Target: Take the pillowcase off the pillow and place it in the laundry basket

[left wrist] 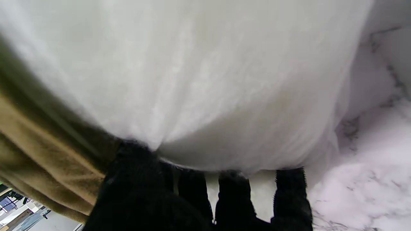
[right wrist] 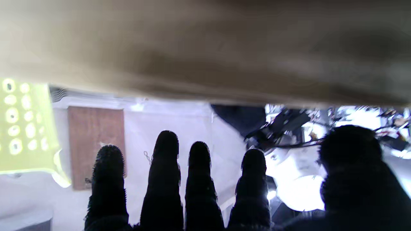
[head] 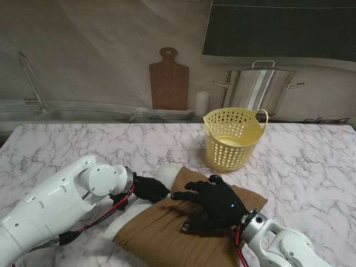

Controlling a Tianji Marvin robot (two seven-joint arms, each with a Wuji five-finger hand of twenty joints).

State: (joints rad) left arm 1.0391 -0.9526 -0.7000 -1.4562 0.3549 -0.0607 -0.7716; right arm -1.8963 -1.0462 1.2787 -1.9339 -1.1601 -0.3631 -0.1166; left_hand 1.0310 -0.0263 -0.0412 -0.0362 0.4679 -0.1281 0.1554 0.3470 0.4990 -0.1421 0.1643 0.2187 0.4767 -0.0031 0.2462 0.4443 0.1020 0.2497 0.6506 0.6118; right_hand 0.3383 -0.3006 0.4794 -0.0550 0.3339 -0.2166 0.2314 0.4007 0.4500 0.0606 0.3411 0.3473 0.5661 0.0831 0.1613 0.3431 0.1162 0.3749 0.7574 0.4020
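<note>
The pillow lies on the bench, close to the robot, with its long side running from near left to far right. Its white end sticks out of the brown pillowcase on the left. The left robot hand is right at that white end, fingers against it. The right robot hand moves just above the pillowcase, fingers spread, holding nothing. The basket stands just past the pillow, nearer the right arm.
</note>
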